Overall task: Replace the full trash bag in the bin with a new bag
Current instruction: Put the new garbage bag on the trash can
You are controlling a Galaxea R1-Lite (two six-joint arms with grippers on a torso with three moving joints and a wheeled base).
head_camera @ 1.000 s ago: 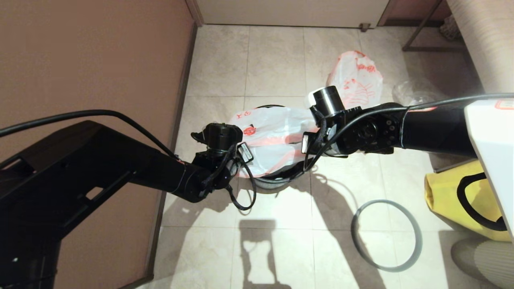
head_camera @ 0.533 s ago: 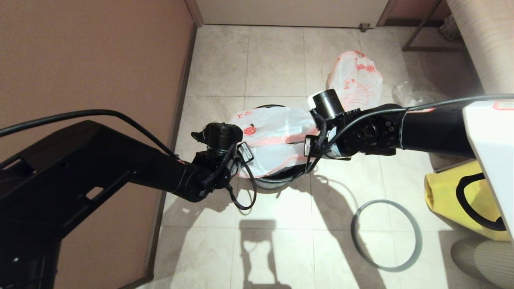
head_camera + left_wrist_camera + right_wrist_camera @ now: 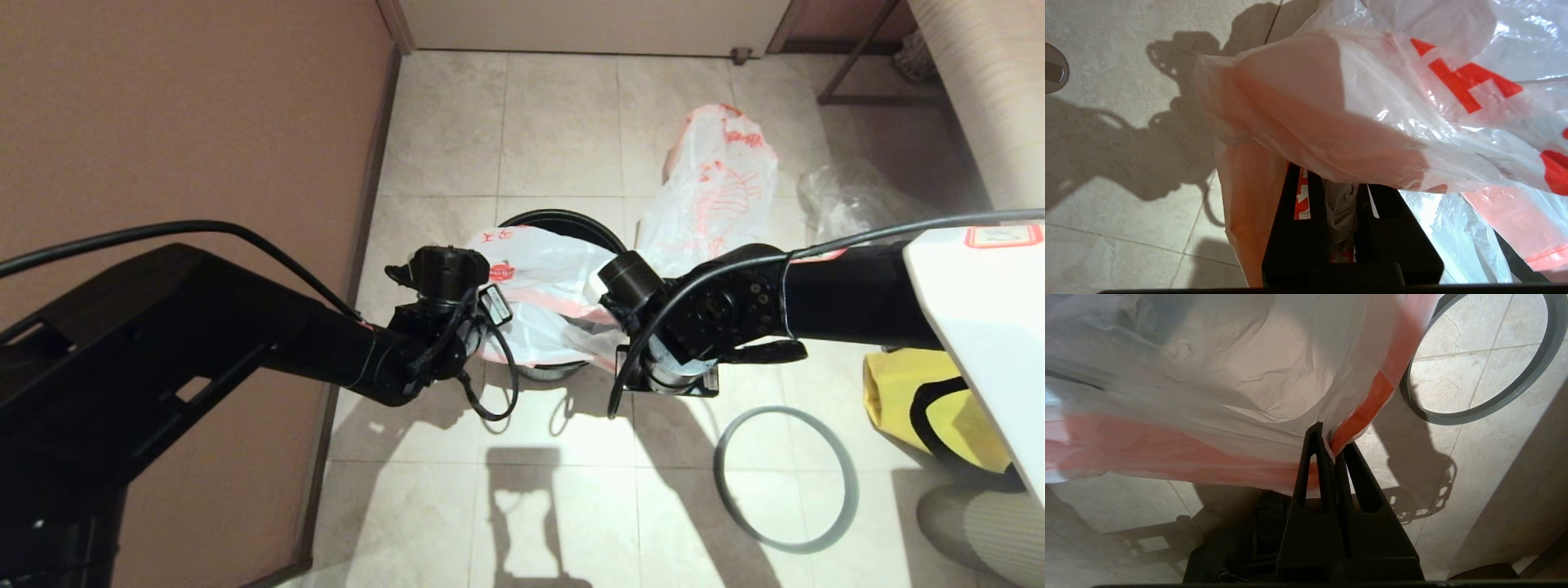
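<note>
The new bag (image 3: 543,306) is draped across the mouth of the black bin (image 3: 563,222), covering its near half; the far rim shows bare. The left gripper (image 3: 1341,212) is clamped on bunched plastic at the bag's 9 o'clock edge; the right gripper (image 3: 1333,451) pinches the pink-red band at its 4 o'clock edge. One full trash bag (image 3: 718,192) stands at the bin's 2 o'clock. One grey ring rim (image 3: 849,490) lies on open tiles at 5 o'clock. A yellow fabric bag (image 3: 906,392) sits beyond.

new bag (image 3: 543,306) covering bin (image 3: 563,222) mouth
</note>
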